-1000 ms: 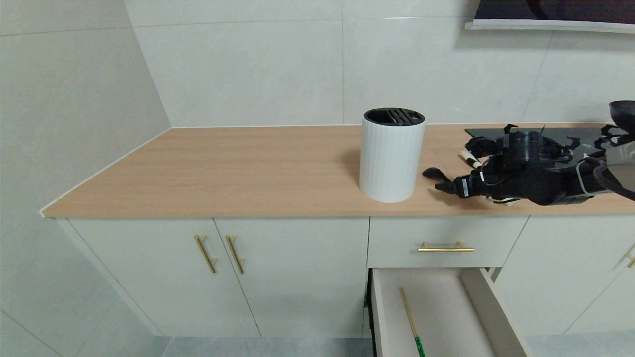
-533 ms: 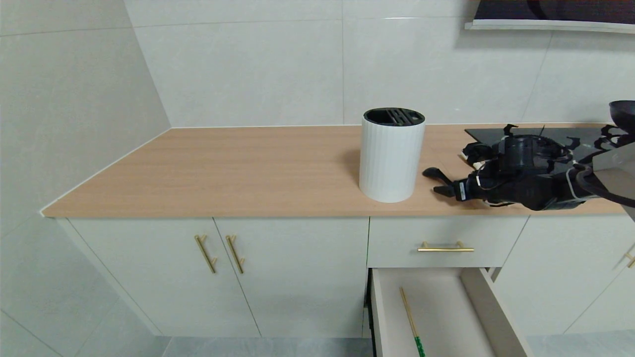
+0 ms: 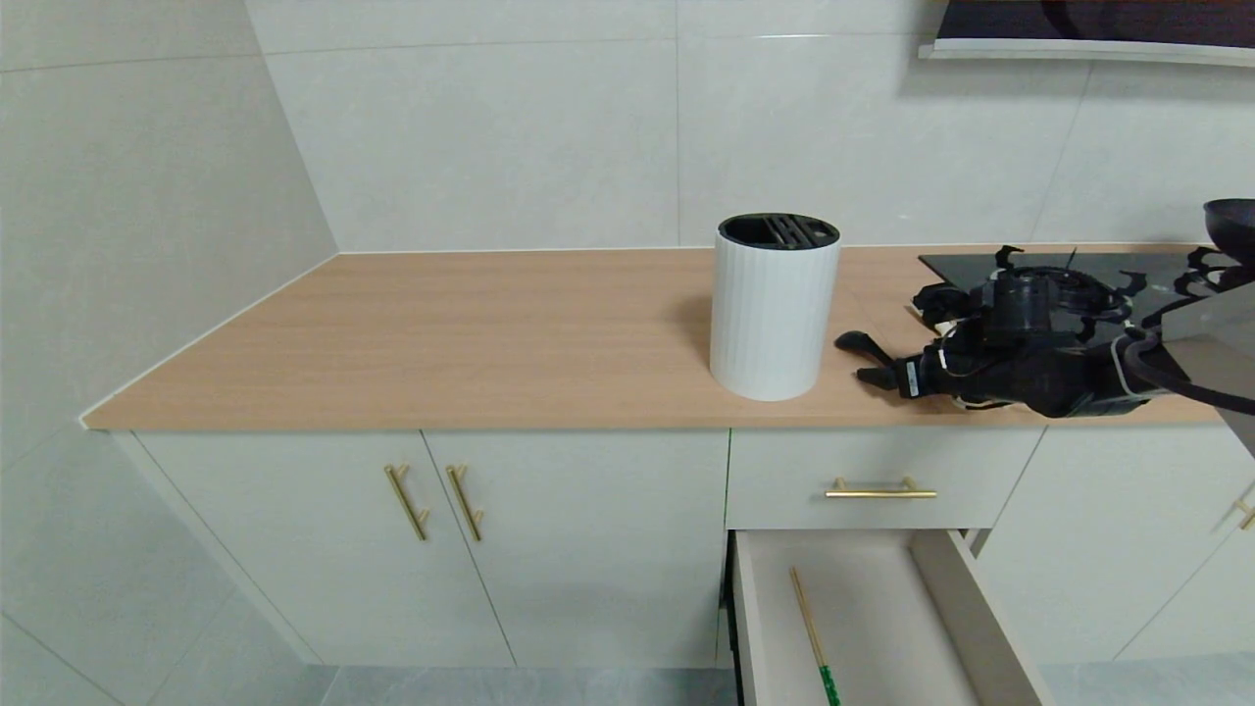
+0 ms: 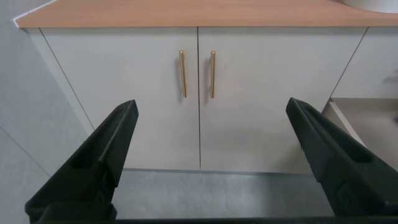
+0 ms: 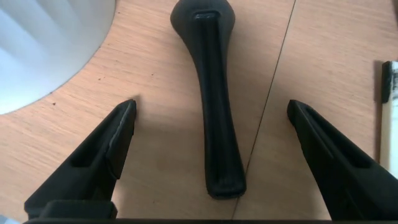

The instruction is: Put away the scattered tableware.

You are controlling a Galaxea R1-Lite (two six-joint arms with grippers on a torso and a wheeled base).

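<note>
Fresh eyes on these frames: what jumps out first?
The tall white ribbed holder with a black slotted top, standing on the wooden counter. Beside it, the right gripper hangs open astride a black utensil handle lying on the counter. Below, an open drawer holds chopsticks with a green end.

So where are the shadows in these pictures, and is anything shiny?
Head view: the white holder throws a soft shadow leftward on the countertop, the right tool darkens the wood beneath it, and the black cooktop has a glossy sheen. Right wrist view: the light is even, with only a faint shadow hugging the black handle.
</note>
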